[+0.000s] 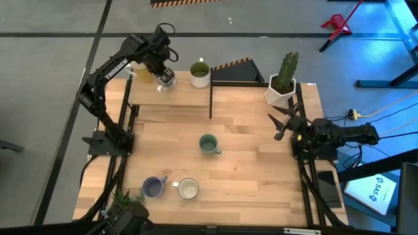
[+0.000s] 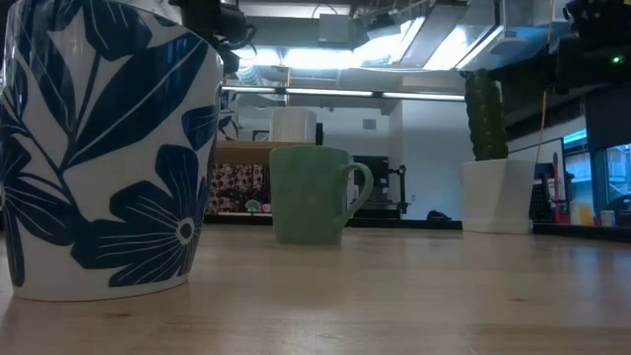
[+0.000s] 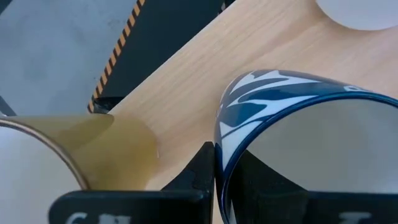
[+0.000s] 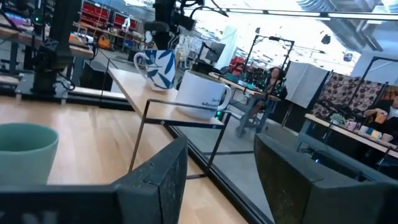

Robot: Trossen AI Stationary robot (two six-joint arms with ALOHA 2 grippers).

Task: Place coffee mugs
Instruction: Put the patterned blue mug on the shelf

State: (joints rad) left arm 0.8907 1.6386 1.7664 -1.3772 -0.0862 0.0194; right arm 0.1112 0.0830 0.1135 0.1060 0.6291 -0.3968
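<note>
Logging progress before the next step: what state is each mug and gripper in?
Blue-patterned mug: upright, rim gripped.
Left gripper: shut on the blue-patterned mug.
Right gripper: open, empty, at table's right edge.
Green mug: upright, free, mid-table.
Lavender mug: upright, free.
White mug on shelf: upright, free.

The left end effector (image 1: 164, 77) covers most of the blue-patterned mug (image 1: 167, 81) — its handle still visible.

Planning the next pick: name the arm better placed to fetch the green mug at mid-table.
Right, probably. The right gripper hangs open and free near the green mug; the left gripper is busy gripping a blue-patterned mug on the shelf.
</note>
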